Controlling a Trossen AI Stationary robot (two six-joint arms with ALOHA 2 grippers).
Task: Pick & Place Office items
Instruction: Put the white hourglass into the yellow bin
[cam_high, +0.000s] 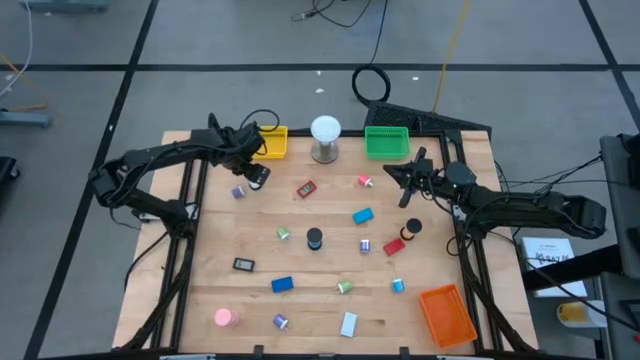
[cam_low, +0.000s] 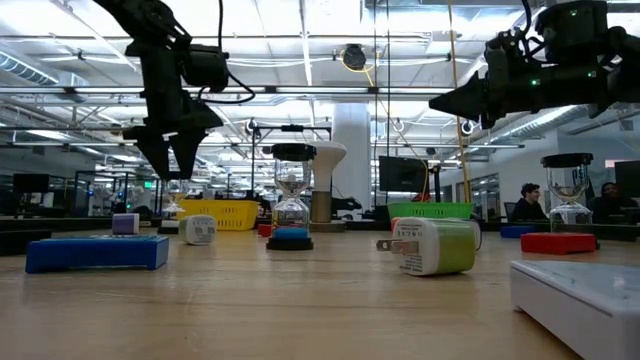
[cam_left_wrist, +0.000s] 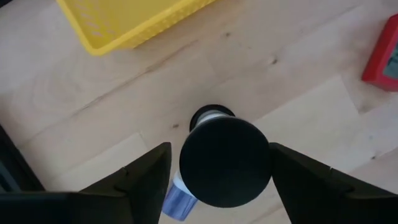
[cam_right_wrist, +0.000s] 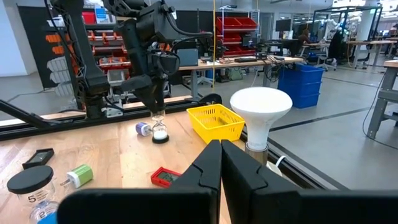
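left gripper is seen poised directly over a small hourglass, fingers spread wide to either side of its black round cap, not yet touching it. the hourglass stands upright on the table just beside the yellow tray, near the back left corner; in the right wrist view it shows as a black-capped, glass-waisted piece under the left gripper's fingertips.

handling, as judged: light, rigid, top-heavy and easily tipped. the glass waist is likely fragile and slick, so hold is better taken on the top cap's rim, squarely and centred, with gentle closing force. a small purple-and-white item lies just beside the base and could be nudged.

right gripper is held above the table on the right side, near the green tray, fingers pressed together and empty. other office items are scattered well apart across the table.
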